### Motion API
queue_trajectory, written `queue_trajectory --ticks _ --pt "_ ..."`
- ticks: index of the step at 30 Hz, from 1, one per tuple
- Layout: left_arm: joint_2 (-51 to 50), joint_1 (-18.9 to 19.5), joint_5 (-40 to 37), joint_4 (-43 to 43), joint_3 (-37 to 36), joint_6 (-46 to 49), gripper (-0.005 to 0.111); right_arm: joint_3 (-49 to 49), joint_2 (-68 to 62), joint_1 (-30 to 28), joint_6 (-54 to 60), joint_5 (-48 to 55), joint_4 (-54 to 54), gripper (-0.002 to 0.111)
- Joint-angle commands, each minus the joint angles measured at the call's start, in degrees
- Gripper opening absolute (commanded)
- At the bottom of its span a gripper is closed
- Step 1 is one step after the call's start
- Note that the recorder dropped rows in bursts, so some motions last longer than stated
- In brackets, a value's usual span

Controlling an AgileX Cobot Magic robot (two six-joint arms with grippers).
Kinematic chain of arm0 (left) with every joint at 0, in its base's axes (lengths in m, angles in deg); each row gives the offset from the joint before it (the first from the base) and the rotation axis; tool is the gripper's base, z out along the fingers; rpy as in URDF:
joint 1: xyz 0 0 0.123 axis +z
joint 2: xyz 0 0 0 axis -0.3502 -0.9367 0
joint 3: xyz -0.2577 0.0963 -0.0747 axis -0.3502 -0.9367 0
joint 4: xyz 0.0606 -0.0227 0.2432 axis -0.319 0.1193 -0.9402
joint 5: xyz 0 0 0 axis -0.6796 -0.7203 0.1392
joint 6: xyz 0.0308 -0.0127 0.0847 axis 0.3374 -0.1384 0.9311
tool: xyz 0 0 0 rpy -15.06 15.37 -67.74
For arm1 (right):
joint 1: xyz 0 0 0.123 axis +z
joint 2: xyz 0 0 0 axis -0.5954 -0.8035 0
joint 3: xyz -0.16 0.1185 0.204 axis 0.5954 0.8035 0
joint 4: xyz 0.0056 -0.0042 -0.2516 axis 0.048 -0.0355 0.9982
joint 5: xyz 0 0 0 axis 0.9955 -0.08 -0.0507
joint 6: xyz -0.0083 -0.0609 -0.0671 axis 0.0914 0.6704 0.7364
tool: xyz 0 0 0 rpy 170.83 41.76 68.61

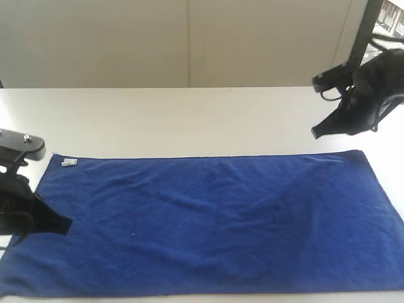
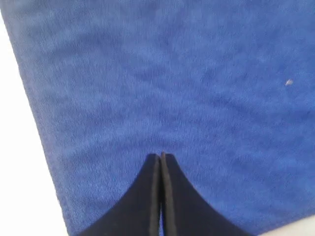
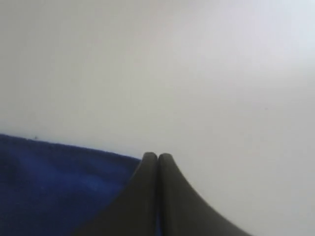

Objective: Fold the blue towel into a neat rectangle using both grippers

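While the blue towel (image 1: 208, 221) lies flat, the left gripper (image 1: 65, 222) at lower left and right gripper (image 1: 316, 131) at upper right are closed, empty.

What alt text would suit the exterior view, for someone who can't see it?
A blue towel lies spread flat on a white table, a white tag at its far left corner. The left arm reaches over its left end; the right arm hangs beyond its far right corner.

One blue towel (image 1: 208, 221), two grippers (image 1: 63, 224) (image 1: 317, 131), one table (image 1: 189, 120).
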Motion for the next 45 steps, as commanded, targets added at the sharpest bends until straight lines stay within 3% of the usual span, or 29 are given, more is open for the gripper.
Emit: queue_trajectory --ticks 1,4,8,11,15,23,30,37,40,42,45 --pt "5.6 0.0 -3.7 0.4 3.5 0.1 0.000 0.0 6.8 -0.4 -0.4 2.7 -1.6 0.000" --pt "11.8 0.0 -5.7 -0.2 4.4 0.1 0.000 0.1 10.5 -0.4 -0.4 7.1 -4.3 0.000" --pt "27.8 0.0 -13.0 -3.6 4.4 -0.4 0.000 5.3 18.2 -0.4 -0.4 11.0 -6.0 0.000" --pt "40.7 0.0 -16.6 -12.3 4.4 -7.3 0.000 14.0 26.3 -0.4 -0.9 8.4 -6.9 0.000" --pt "50.0 0.0 -17.8 -20.4 4.4 -15.5 0.000 21.7 33.0 -0.4 -3.0 5.7 -7.0 0.000" --pt "69.0 0.0 -26.8 -24.9 1.5 -16.2 0.000 31.3 38.8 -0.4 -3.0 3.4 -6.0 0.000" --pt "74.4 0.0 -29.4 -21.6 -5.5 -16.2 0.000 33.6 37.4 -0.4 -3.2 -2.1 -4.6 0.000" --pt "74.4 0.0 -23.6 -17.4 -11.8 -16.2 0.000 29.8 29.2 -4.9 -2.6 0.8 -4.9 0.000" --pt "74.4 0.0 -22.1 -17.4 -11.9 -16.2 0.000 26.4 24.7 -8.7 12.2 3.9 -19.2 0.000" --pt "74.4 0.0 -22.1 -17.4 -11.9 -16.2 0.000 21.6 19.2 -12.4 37.1 13.4 -44.2 0.000" --pt "74.4 0.0 -22.1 -17.4 -11.9 -16.2 0.000 19.4 16.1 -13.6 40.8 13.6 -46.3 0.000"
